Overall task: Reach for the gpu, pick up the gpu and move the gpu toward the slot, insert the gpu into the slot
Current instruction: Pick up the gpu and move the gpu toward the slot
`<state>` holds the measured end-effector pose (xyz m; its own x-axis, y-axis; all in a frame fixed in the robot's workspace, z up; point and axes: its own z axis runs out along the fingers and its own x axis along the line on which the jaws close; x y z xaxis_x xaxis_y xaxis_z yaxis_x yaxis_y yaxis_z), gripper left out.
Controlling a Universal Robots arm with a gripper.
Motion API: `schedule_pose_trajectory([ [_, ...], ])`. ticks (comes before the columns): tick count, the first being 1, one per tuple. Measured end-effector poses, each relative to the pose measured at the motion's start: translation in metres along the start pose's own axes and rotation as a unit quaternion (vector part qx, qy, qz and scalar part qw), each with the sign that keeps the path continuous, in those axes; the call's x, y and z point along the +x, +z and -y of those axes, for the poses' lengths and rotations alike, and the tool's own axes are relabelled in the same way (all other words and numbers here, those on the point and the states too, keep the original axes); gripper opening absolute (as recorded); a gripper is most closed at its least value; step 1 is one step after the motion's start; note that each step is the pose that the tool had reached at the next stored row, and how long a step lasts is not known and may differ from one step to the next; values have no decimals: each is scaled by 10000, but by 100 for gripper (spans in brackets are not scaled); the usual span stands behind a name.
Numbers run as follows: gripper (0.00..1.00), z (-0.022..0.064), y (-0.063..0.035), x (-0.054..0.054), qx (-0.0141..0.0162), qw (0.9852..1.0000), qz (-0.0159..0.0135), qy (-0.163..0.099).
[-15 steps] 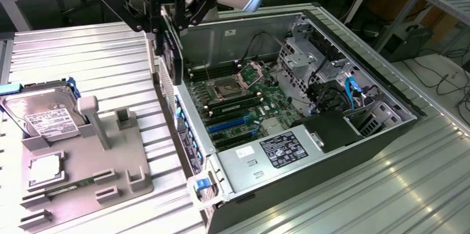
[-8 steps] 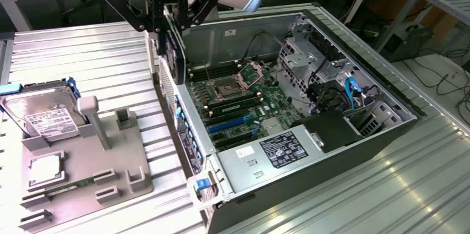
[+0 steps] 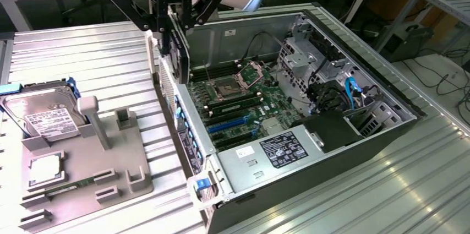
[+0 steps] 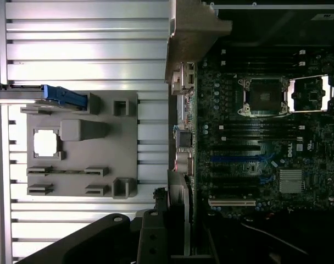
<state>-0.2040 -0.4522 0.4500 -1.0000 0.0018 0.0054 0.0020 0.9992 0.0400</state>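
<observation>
The black pincer [image 3: 178, 25] is clenching the thin, black-shrouded, green-edged gpu [image 3: 180, 52], already lifted, and is hanging over the open metal computer case [image 3: 338, 190], the blue motherboard slot [image 3: 228, 125] below it not yet filled.

**Off-task items on the counter**

The ribbed metal counter [image 3: 96, 47] carries an open PC case [image 3: 235, 38] at the exterior view's right. Inside are the motherboard [image 3: 242, 110], a CPU socket [image 3: 224, 88] with its frame lifted, a labelled power supply [image 3: 276, 151] at the near end, and blue cables [image 3: 353, 91] far right. At the exterior view's left is a grey fixture tray [image 3: 125, 154]. A hard drive [image 3: 44, 114] stands at its far end, with a processor chip [image 3: 45, 169] and a memory stick [image 3: 77, 184] nearer.
</observation>
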Motion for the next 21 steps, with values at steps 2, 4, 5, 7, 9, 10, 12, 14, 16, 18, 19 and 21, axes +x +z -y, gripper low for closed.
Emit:
schedule_pose_trajectory([
  [2, 28, 0, 0, -37, 0, 10000, 0, 0],
  [4, 28, 0, 0, -71, 0, 10000, 0, 0],
  [5, 28, 0, 0, -83, 0, 10000, 0, 0],
  [7, 28, 0, 1, -109, 0, 10000, 0, 0],
  [9, 28, 0, 1, -123, 0, 10000, 0, 0],
  [10, 28, 0, 1, -133, 0, 10000, 0, 0],
  [12, 28, 0, 1, -149, 0, 10000, 0, 0],
  [14, 28, 0, 3, -159, -1, 10000, 1, 0],
  [16, 28, 0, 3, -171, 0, 10000, 0, 0],
  [18, 28, 0, 4, -181, 0, 10000, 0, 0],
  [19, 28, 0, 4, -187, 0, 10000, 0, 0],
  [21, 28, 0, 5, -195, 1, 10000, 0, 0],
])
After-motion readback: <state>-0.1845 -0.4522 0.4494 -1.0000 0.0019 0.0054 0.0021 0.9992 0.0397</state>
